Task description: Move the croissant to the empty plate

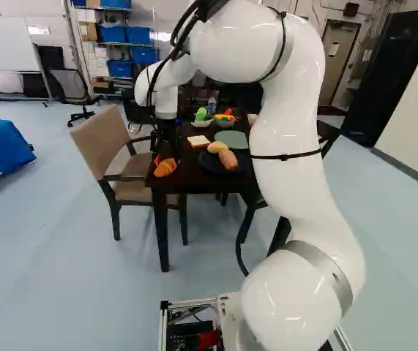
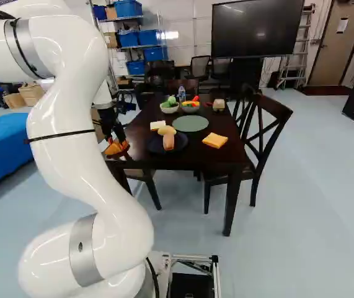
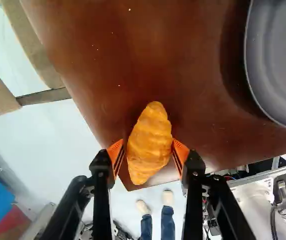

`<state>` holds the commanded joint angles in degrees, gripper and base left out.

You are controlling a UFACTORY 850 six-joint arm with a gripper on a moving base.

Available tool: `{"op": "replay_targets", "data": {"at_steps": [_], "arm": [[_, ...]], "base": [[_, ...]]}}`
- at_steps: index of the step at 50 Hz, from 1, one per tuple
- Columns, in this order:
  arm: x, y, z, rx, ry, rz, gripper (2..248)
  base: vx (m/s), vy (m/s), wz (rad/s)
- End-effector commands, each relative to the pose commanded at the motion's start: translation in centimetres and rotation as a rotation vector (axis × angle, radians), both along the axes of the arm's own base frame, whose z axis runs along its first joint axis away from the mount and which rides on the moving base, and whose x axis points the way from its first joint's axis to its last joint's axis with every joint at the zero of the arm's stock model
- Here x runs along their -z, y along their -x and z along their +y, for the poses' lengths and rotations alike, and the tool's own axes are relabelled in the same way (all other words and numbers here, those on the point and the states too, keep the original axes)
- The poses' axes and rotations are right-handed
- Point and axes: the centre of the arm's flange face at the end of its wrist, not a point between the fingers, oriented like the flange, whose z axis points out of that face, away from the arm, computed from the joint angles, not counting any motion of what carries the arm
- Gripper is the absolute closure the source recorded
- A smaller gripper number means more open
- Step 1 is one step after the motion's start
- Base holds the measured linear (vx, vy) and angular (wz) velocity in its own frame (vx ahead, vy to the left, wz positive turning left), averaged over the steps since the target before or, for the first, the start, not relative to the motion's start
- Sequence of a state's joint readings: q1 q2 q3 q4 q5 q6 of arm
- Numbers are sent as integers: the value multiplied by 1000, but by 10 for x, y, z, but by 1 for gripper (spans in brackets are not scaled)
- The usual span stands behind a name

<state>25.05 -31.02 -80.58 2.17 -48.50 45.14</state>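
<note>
Presently, my gripper stands open, fingers apart on either side of the croissant, at the table corner, orange square visible only in right base view, one croissant, one green plate, two bowls.

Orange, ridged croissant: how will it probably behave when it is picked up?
The croissant will probably keep its shape, since its ridges look unsquashed. Its plump, rounded body with tapered ends could roll or swivel if held off-centre. The ridges may help against slipping.
</note>
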Motion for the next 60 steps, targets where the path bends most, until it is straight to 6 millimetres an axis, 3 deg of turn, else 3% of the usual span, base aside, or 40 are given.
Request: {"op": "replay_targets", "data": {"at_steps": [2, 30, 46, 60], "arm": [[0, 0, 0, 0, 0, 0, 111], [-1, 0, 0, 0, -1, -1, 111], [-22, 3, -5, 6, -14, -31, 111], [-44, -7, -24, 39, -28, -62, 111]], "base": [[0, 0, 0], [0, 0, 0], [0, 0, 0], [0, 0, 0]]}}
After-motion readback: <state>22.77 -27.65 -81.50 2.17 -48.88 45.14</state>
